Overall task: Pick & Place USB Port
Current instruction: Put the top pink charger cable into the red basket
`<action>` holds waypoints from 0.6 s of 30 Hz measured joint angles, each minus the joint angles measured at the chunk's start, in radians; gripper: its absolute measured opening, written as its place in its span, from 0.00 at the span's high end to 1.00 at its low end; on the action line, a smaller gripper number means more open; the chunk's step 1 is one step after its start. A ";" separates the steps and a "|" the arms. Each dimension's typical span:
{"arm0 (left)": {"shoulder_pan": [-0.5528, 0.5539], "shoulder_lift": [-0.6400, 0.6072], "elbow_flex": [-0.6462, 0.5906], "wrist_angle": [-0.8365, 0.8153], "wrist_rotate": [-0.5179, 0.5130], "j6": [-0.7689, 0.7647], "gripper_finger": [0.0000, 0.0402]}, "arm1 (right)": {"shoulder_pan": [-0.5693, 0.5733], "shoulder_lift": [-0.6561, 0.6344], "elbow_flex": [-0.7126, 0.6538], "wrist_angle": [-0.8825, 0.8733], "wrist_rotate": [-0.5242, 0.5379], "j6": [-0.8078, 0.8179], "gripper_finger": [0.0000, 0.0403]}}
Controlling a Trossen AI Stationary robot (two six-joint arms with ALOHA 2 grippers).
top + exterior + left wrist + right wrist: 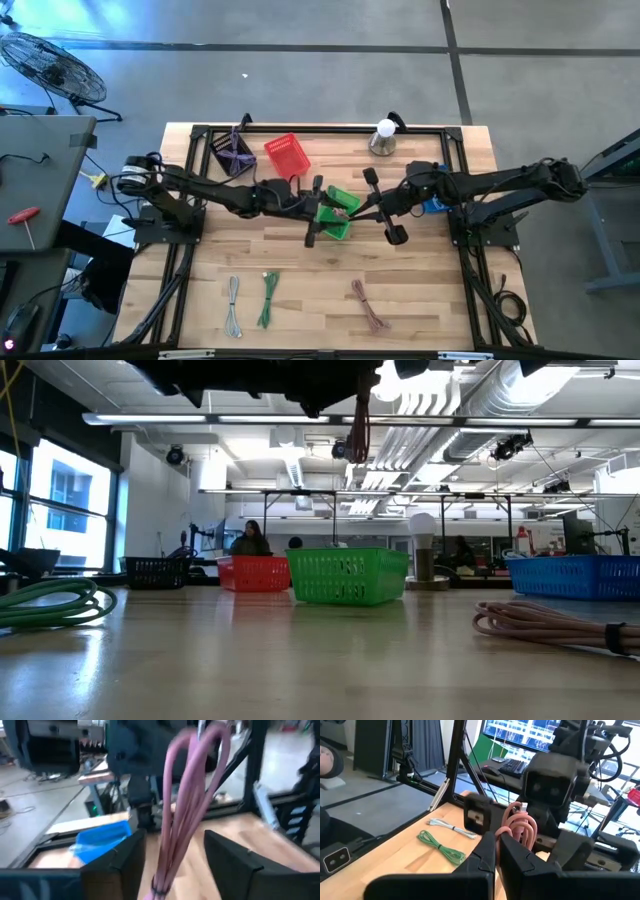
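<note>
My right gripper (498, 851) pinches the pink cable (520, 827) above the green basket (338, 212), between my left gripper's (175, 865) spread fingers, over the wooden table (300, 290).

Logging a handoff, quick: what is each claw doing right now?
Left claw: open, fingers either side of the pink cable, not clamped.
Right claw: closed on the pink cable.
</note>
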 joint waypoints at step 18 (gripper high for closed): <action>-0.007 -0.020 0.001 -0.184 -0.255 0.060 0.97 | 0.018 -0.019 -0.001 -0.031 0.257 0.157 0.72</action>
